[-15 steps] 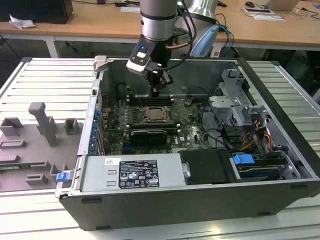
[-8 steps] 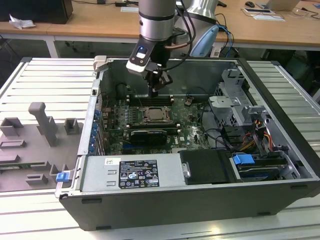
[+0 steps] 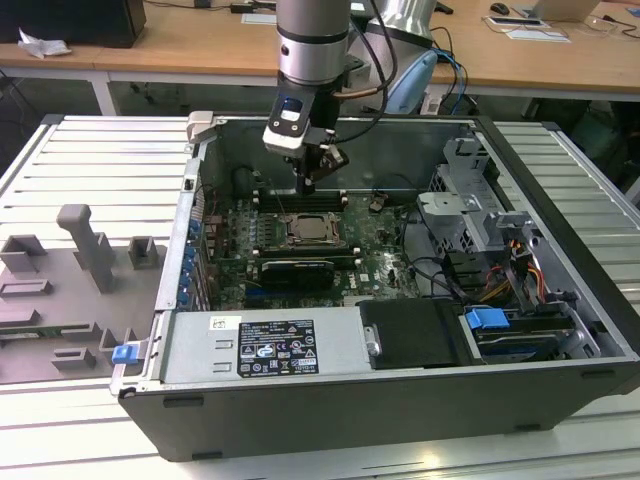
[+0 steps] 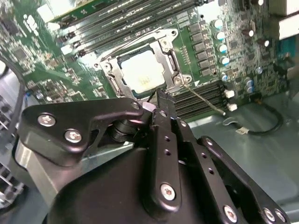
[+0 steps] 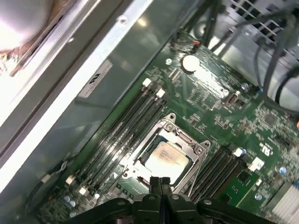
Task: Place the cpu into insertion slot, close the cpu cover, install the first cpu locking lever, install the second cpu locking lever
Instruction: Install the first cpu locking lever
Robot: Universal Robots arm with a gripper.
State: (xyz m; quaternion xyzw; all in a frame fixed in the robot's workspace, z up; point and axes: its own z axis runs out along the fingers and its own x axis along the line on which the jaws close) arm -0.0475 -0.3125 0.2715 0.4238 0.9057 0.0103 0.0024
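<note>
**Hand poised over seated cpu**

A slatted grey worktop (image 3: 90, 150) carries an open computer case (image 3: 400, 410) lying on its side. The arm (image 3: 313, 45) reaches down into it from above, over the green motherboard (image 3: 375, 255) on the case floor.

The hand (image 3: 308, 183) hangs just above the board, over the memory slots (image 5: 121, 135) just beside the insertion slot (image 5: 170, 117). In both wrist views its fingers (image 5: 154, 183) are pressed together with nothing between them, and the tips hover close to the socket's edge without touching it.

The cpu cover (image 4: 168, 56) lies flat on the socket. The cpu (image 4: 142, 72) sits inside the slot, its pale face showing through the cover's window.

In the second wrist view, a thin wire lever (image 4: 203, 99) angles away from one corner of the socket, across the neighbouring memory slots.
</note>
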